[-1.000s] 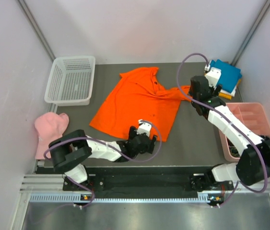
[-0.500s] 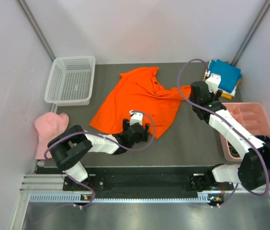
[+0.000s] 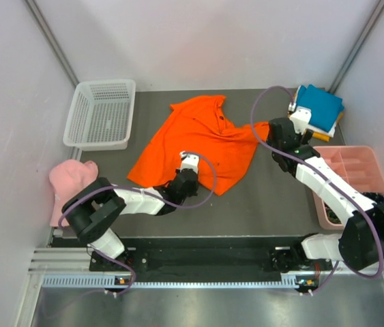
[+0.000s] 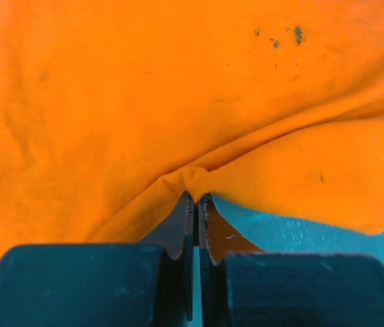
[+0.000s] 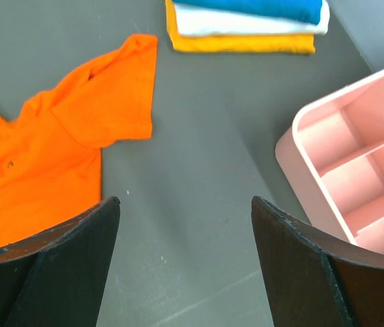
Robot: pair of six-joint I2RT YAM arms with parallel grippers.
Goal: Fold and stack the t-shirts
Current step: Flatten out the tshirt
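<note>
The orange t-shirt (image 3: 198, 139) is lying spread out and unfolded in the middle of the bench (image 3: 273, 197). The left gripper (image 4: 196, 204) is pinching its near hem, with the jaws closed on a small fold of cloth. The right gripper (image 5: 185, 204) is hanging open beside the sleeve, holding nothing. The folded stack (image 5: 246, 24), teal on white on yellow, is sitting at the far right corner. I judge that three shirts are done and this one is only beginning.

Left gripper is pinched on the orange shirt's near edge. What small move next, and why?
Probably lift the left gripper slightly, raising the pinched edge for a fold. Its jaws are shut on the orange shirt, which lies unfolded; the right gripper is open near the sleeve, holding nothing.
</note>
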